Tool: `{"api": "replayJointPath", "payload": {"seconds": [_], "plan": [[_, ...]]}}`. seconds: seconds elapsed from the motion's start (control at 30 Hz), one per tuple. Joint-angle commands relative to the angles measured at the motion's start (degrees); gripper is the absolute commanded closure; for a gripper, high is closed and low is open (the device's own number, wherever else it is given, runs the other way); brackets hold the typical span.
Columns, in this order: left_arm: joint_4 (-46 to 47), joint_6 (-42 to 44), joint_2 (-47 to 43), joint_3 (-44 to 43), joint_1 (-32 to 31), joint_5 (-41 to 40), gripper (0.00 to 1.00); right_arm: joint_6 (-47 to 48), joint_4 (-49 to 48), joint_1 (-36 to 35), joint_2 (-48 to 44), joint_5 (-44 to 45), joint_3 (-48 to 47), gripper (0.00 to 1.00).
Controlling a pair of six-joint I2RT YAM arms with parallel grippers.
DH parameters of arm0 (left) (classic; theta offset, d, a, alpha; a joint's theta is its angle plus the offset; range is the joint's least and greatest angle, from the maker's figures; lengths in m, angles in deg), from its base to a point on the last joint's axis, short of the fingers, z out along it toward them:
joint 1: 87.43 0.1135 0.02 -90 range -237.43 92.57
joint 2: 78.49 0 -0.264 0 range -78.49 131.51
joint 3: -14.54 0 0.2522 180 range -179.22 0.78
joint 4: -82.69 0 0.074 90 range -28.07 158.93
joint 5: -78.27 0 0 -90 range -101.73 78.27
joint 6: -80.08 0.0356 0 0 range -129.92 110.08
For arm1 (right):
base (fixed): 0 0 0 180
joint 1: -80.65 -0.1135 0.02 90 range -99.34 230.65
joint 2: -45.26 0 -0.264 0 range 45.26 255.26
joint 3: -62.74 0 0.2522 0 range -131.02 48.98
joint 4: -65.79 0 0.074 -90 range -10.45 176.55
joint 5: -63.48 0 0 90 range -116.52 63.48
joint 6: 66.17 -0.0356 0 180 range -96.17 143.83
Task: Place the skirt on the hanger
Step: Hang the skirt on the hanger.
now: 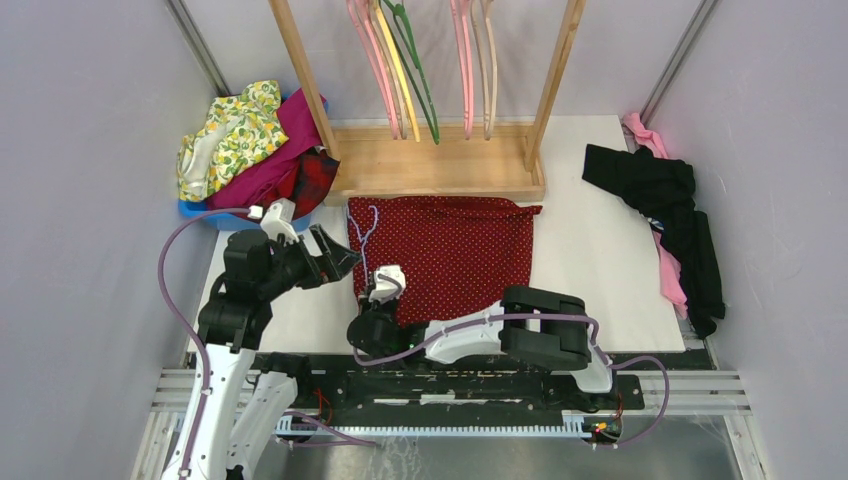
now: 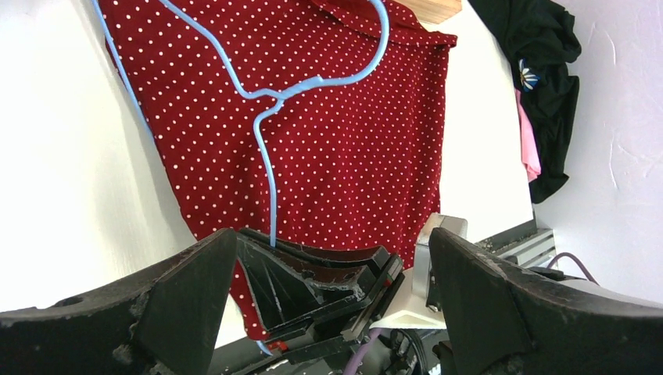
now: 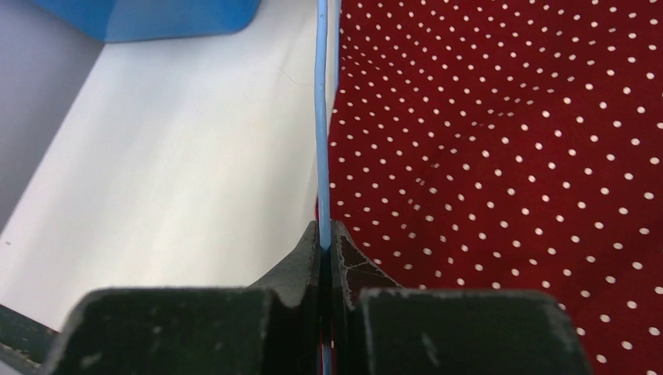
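The dark-red polka-dot skirt (image 1: 445, 250) lies flat on the white table in front of the wooden rack. It also shows in the left wrist view (image 2: 352, 148) and the right wrist view (image 3: 500, 156). The thin pale-blue hanger (image 1: 364, 232) is held up over the skirt's left edge, its hook above the cloth (image 2: 270, 98). My right gripper (image 1: 373, 288) is shut on the hanger's wire (image 3: 320, 141) at the skirt's left edge (image 3: 321, 234). My left gripper (image 1: 335, 257) is open and empty, just left of the skirt, its fingers (image 2: 180, 305) straddling the view of the right gripper.
A wooden rack (image 1: 440, 165) with pink, yellow and green hangers stands behind the skirt. A blue bin (image 1: 200, 212) heaped with clothes is at the back left; its corner shows in the right wrist view (image 3: 180, 16). Black and pink garments (image 1: 670, 215) lie at the right.
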Motion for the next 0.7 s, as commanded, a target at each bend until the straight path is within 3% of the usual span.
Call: {"api": "replayJointPath", "payload": {"seconds": [0.0,0.2,0.37,0.67], "plan": [[2.37,-0.91,-0.85,-0.29,0.32,2.17,0.01,-3.03,5.20,0.68,0.60,3.01,-5.01,0.99],[2.57,-1.41,-1.68,1.60,0.30,2.56,0.01,-6.55,8.41,1.98,0.20,3.22,-3.88,0.99],[4.10,-2.46,-2.20,4.39,0.29,2.99,0.00,0.20,-7.75,2.20,1.87,-4.32,1.46,0.99],[6.13,-5.72,-2.16,8.32,0.24,2.71,0.06,-2.87,-12.80,2.18,1.49,-6.97,7.52,0.99]]}}
